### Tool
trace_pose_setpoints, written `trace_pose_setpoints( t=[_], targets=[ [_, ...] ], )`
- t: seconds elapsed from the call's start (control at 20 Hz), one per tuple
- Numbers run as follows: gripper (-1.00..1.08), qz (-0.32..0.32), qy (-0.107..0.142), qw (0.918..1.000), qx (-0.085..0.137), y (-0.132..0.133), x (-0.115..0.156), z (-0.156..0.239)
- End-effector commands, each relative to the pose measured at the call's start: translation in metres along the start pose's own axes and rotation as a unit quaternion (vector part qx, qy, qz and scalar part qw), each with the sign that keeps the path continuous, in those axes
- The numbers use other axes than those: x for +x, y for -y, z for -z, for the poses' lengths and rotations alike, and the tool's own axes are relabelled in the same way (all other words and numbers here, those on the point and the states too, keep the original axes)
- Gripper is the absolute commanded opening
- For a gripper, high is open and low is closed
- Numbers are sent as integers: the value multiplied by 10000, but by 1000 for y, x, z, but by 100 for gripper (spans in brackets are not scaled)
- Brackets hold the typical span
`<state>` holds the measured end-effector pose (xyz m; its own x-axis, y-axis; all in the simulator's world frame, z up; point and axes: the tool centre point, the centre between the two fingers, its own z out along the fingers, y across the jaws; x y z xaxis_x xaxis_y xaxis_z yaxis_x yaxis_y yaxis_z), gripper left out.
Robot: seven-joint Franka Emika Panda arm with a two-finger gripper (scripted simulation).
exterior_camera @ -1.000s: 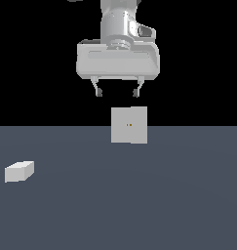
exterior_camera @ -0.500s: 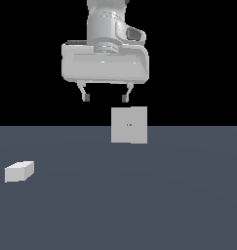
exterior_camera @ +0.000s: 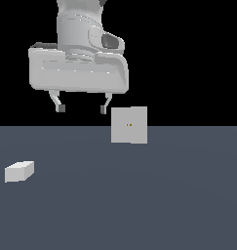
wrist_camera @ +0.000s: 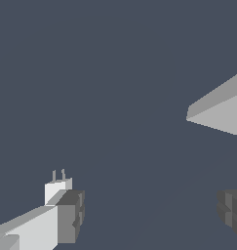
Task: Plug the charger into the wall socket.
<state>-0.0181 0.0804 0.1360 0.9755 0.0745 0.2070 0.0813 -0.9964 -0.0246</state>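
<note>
The charger, a small whitish block, lies on the dark floor at the exterior view's left. In the wrist view the charger shows two thin prongs and is partly covered by one finger. The wall socket is an upright light-grey plate with two tiny holes at its centre, standing further back. My gripper hangs open and empty high above the floor, up and to the right of the charger and just left of the socket. In the wrist view the gripper has bare floor between its fingers, and the socket appears as a slanted slab.
A flat dark grey-blue floor runs under everything, with a black background behind it. No other objects show.
The gripper has moved toward the exterior view's left and slightly down, and looks larger in the picture. It stays open. Charger and socket have not moved.
</note>
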Motion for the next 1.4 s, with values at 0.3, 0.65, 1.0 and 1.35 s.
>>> trace_pose_setpoints(
  t=[0.3,0.65,1.0,1.35],
  targets=[
    [100,282,-451,9986,62,46,-21,-26],
    [100,491,-784,9957,90,78,-35,-47],
    [100,623,-1000,9930,93,98,-44,-61],
    [100,675,-1089,9917,92,107,-47,-68]
  ],
)
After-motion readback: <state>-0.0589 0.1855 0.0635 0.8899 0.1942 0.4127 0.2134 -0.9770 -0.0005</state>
